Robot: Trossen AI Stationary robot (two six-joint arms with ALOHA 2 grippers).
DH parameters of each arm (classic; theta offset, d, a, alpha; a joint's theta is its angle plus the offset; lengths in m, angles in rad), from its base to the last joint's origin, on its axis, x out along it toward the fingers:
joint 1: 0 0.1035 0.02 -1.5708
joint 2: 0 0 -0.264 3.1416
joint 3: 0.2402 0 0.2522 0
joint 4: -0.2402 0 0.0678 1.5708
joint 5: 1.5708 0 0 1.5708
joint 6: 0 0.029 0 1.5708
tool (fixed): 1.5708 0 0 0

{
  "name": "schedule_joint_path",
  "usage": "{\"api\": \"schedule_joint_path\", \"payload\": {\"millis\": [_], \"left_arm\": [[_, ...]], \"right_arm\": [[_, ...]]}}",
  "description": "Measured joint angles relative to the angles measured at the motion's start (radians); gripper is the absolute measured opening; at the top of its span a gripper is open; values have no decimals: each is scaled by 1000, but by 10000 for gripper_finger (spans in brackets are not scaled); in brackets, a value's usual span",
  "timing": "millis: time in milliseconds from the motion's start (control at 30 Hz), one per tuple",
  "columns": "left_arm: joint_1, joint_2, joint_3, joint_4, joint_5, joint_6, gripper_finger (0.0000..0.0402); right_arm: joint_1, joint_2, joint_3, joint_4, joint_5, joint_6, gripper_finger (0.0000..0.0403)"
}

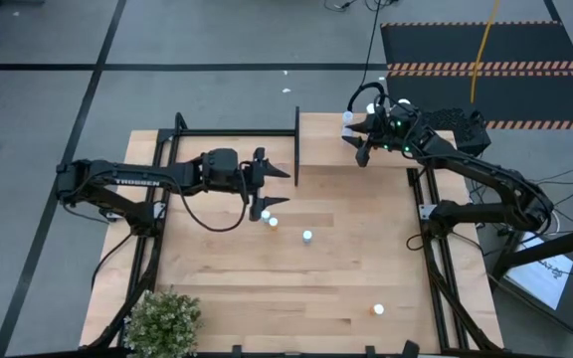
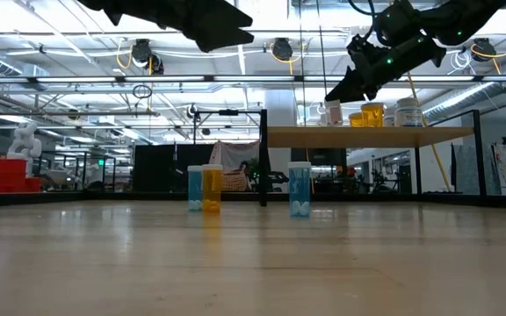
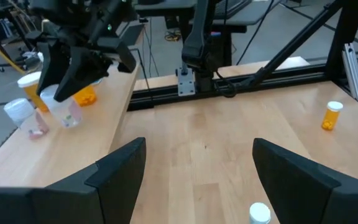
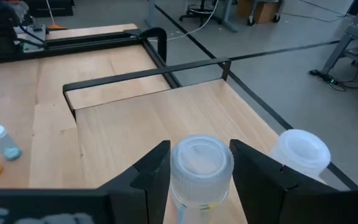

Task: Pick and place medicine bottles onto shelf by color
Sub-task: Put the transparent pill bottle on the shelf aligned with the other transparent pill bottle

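Medicine bottle (image 4: 201,165) — clamped in right gripper (image 4: 199,171) over shelf (image 4: 166,118) — left gripper (image 3: 194,165) released.

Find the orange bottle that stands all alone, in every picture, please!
High view: orange bottle, alone near the table's lower right corner.
Low view: not in it.
Left wrist view: bottle at the right edge.
Right wrist view: not in it.
Shared landmark: the shelf.

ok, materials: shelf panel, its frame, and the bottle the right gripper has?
Shelf: light wood, matte, visible grain.
Frame: black bars, likely painted or anodised metal, slight sheen.
Bottle between the right gripper fingers: looks like translucent plastic with a whitish ribbed cap.
Left gripper hangs open over the tabletop.
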Motion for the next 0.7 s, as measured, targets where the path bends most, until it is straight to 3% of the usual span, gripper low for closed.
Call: {"api": "schedule_joint_path", "payload": {"millis": [700], "left_arm": [[0, 0, 0, 5, 0, 0, 296]], "right_arm": [[-14, 43, -2, 7, -1, 0, 153]]}}
